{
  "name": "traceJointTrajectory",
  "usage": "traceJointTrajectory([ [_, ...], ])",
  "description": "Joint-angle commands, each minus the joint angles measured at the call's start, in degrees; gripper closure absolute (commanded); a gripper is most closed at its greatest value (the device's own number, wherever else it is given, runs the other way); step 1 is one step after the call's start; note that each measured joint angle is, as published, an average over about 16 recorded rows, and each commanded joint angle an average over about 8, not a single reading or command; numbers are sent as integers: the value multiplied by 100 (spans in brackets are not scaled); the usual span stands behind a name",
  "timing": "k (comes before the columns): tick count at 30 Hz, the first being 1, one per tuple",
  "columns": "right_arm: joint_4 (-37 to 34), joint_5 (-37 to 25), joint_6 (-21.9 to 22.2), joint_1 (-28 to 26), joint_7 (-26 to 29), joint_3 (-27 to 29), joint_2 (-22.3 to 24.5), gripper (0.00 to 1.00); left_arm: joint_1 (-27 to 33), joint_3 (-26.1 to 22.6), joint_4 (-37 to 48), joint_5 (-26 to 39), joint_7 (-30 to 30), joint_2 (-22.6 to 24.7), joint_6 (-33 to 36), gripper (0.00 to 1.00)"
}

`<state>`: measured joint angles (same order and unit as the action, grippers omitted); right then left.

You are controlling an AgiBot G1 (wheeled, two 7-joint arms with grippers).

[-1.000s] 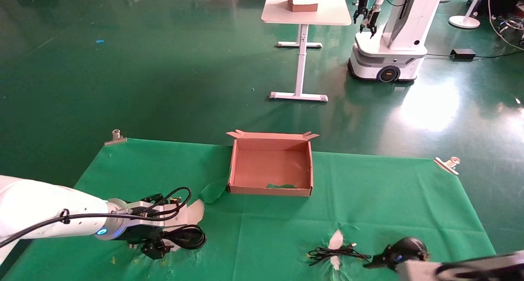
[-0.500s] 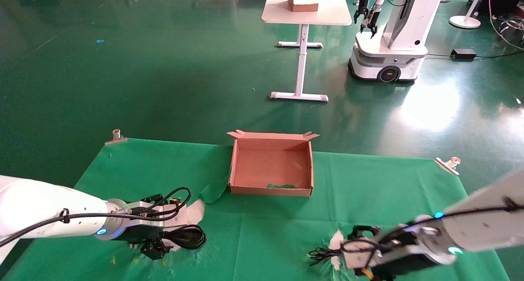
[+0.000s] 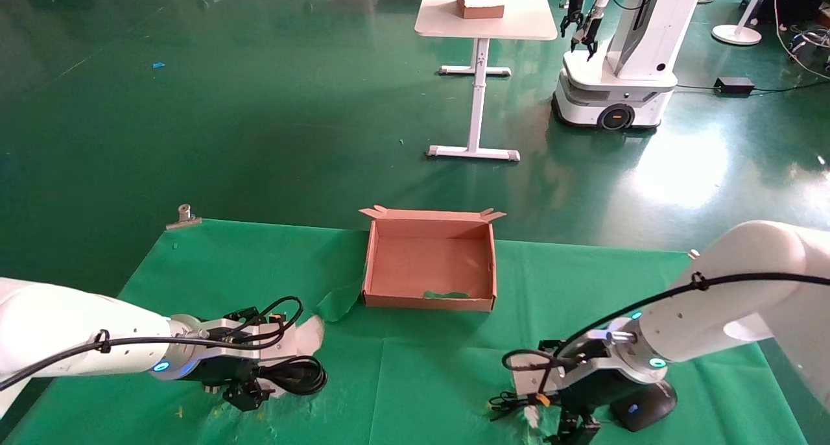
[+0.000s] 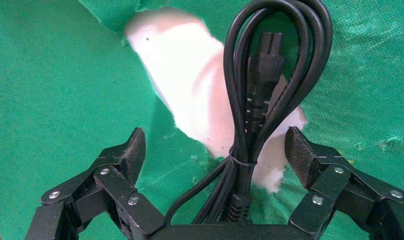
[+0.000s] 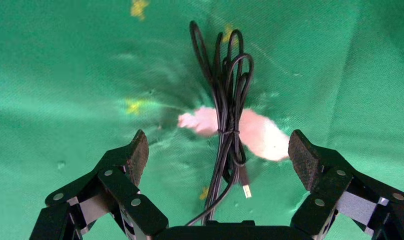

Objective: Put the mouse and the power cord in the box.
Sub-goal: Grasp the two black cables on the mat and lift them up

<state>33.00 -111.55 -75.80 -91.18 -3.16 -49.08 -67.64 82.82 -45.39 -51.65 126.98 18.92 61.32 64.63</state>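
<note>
Both claws, left point(image 4: 215, 150) and right point(image 5: 217, 152), gape over torn green cloth point(image 3: 421, 367); glossy green floor point(image 3: 259, 108) beyond.

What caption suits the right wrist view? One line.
Open right pincer straddling the mouse's bundled cable on torn green cloth.

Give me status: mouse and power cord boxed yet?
Nothing boxed: the box holds neither item. In hand: left tool sits open around the power cord; right tool is open over the mouse cable, with the mouse on the cloth. Left: grasp, carry and drop both.
</note>
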Motion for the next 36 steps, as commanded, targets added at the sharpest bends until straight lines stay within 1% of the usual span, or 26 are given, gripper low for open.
traceJointTrajectory([
  [1,-241,-19,52,-56,-73,-8,-106,100,0,0,1,0,0,0,-1,100],
  [4,-317,-16,69,-76,-85,-6,-135,100,-1,0,3,-1,0,0,-2,100],
  [17,-133,10,30,-32,-49,2,-51,100,0,2,1,-9,-2,-1,-1,100],
  [36,-48,18,12,-10,-36,8,-12,100,0,1,-2,-12,-2,-1,-1,100],
])
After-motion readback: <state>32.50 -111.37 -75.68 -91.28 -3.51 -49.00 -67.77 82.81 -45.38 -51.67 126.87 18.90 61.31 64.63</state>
